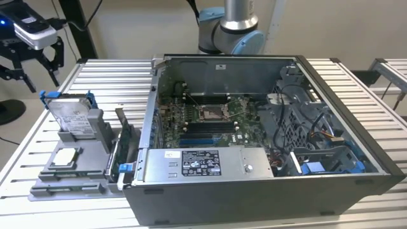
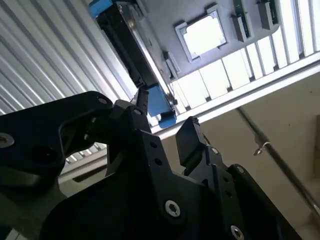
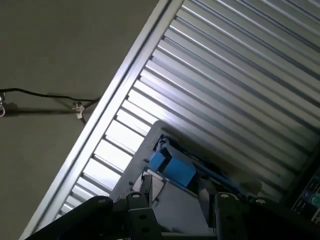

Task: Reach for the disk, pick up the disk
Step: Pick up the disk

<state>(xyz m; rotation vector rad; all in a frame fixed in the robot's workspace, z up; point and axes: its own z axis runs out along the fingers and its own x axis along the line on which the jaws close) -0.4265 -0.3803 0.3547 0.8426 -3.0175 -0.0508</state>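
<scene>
The disk [image 1: 71, 113], a silver-grey drive with a white label in a bright blue carrier, stands upright in a grey holder [image 1: 95, 126] on the slatted table, at the exterior view's left. My gripper [image 1: 42, 82] hangs above it and slightly further to the left. It is open, holds nothing and is apart from the disk. In the second wrist view the disk's dark edge [image 2: 131, 42] and its blue carrier corner lie beyond my fingertips [image 2: 190, 136]. In the first wrist view the blue carrier end [image 3: 172, 166] sits between my two black fingers [image 3: 145, 187].
A small square processor chip [image 1: 66, 157] lies in the grey fixture in front of the disk. An open computer case [image 1: 254, 143] takes up the middle and right of the slatted table [image 1: 108, 76]. The arm's base [image 1: 230, 28] stands behind the case.
</scene>
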